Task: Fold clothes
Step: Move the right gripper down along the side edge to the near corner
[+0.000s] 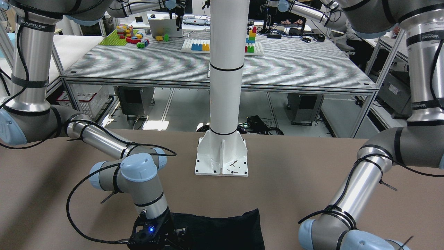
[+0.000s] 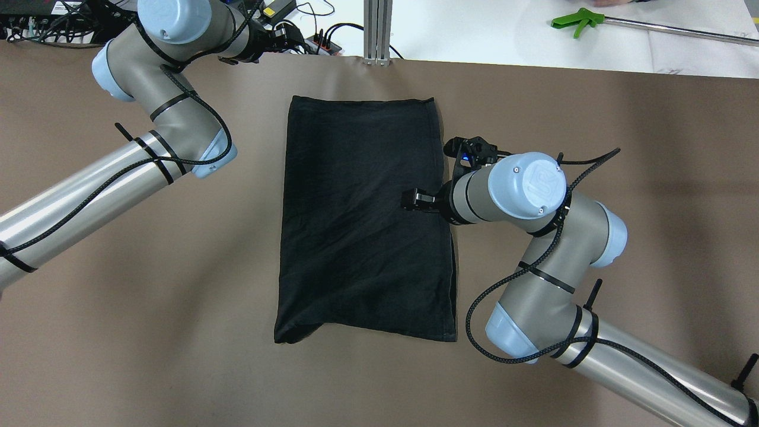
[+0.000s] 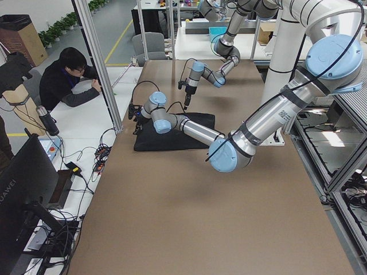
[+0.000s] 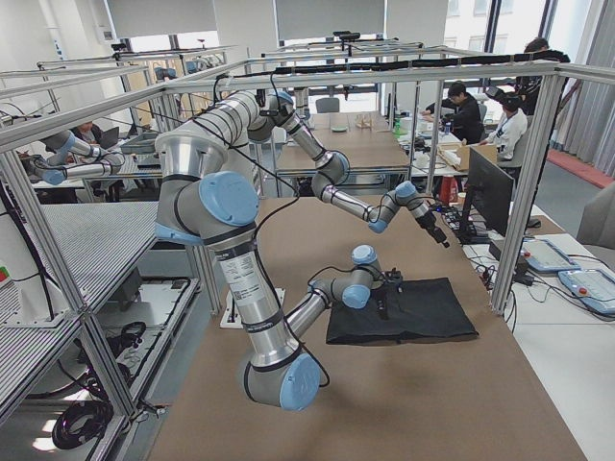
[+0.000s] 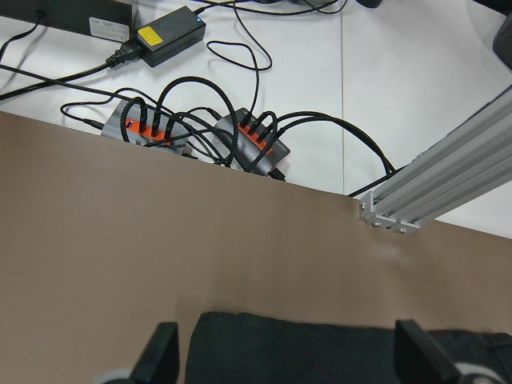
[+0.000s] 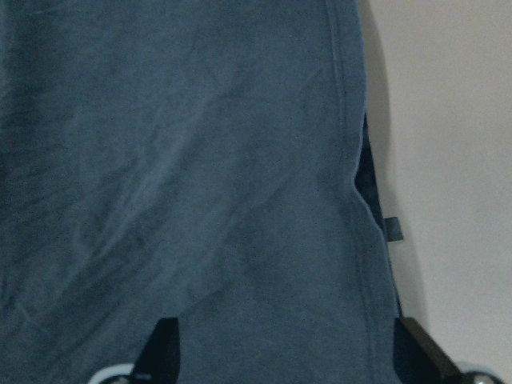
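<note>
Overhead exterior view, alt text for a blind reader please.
A black garment lies folded in a rectangle on a brown table. The right gripper hovers over its right edge; the left gripper hangs past its far left corner.

Brown matte table [image 2: 148, 356], 1 black folded garment [image 2: 356, 249] lying flat on it, right edge beneath the right claw [image 2: 411, 200], far hem just below the left claw [image 5: 290, 354], 1 white pillar base [image 1: 222, 158] well behind both claws, on the robot's side.
</note>
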{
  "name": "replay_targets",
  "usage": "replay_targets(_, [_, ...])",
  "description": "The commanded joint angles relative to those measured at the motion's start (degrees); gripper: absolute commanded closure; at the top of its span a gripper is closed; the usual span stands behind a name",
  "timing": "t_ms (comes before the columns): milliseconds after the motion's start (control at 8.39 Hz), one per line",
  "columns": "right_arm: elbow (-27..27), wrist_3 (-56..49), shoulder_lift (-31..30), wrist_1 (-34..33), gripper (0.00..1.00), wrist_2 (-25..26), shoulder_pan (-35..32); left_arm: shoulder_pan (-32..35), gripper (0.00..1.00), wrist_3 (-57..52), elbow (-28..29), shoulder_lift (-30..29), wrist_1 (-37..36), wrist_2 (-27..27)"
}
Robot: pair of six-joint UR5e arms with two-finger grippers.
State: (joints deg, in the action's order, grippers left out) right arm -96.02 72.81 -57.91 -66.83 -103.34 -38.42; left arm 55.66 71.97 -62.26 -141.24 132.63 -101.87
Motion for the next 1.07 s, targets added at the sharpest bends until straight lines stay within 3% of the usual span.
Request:
replay_targets(0, [0.0,10.9,-4.9,13.7,0.06,0.4,5.6,0.1,0.05,0.0,0.0,0.0,0.0,0.1])
replay_targets(119, [0.2,14.5,-6.1,17.0,0.06,0.5,7.3,0.3,0.05,-0.1,0.0,0.0,0.0,0.1])
replay_targets(477, [1.5,15.1,-9.1,17.8,0.06,2.9,9.5,0.4,0.05,-0.3,0.0,0.1,0.0,0.2])
replay_targets(835, [8.2,15.1,-10.5,25.6,0.06,3.3,9.9,0.2,0.05,-0.1,0.0,0.0,0.0,0.4])
replay_targets(954, [7.5,15.7,-10.4,26.1,0.06,3.0,9.7,0.1,0.05,-0.1,0.0,0.0,0.0,0.4])
